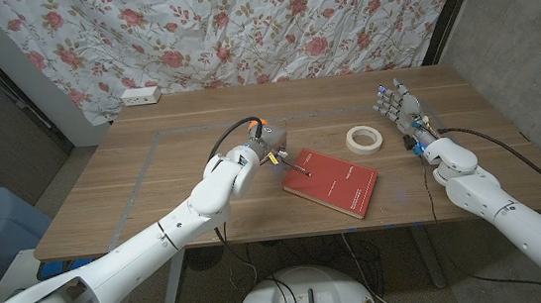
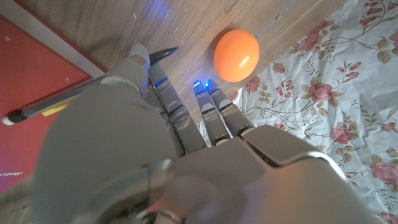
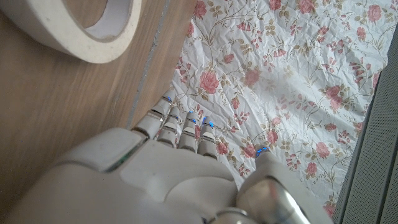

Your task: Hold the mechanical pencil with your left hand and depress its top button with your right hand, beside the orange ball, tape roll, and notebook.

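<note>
My left hand (image 1: 259, 151) grips a thin dark mechanical pencil (image 1: 295, 167) whose one end reaches over the near corner of the red notebook (image 1: 338, 183). In the left wrist view the pencil (image 2: 74, 93) runs slanted between thumb and fingers, over the notebook (image 2: 31, 59). The orange ball (image 2: 236, 56) lies on the wood just beyond the fingertips; in the head view the ball (image 1: 256, 125) peeks out behind the hand. The white tape roll (image 1: 364, 139) lies right of the notebook. My right hand (image 1: 401, 111) stands open past the tape roll (image 3: 74, 31), fingers straight, holding nothing.
A flowered cloth (image 1: 239, 30) hangs behind the table's far edge, with a white power strip (image 1: 141, 96) at its foot on the left. Bare wood (image 1: 154, 183) spreads left of my left arm. A black cable (image 1: 509, 143) trails from my right arm.
</note>
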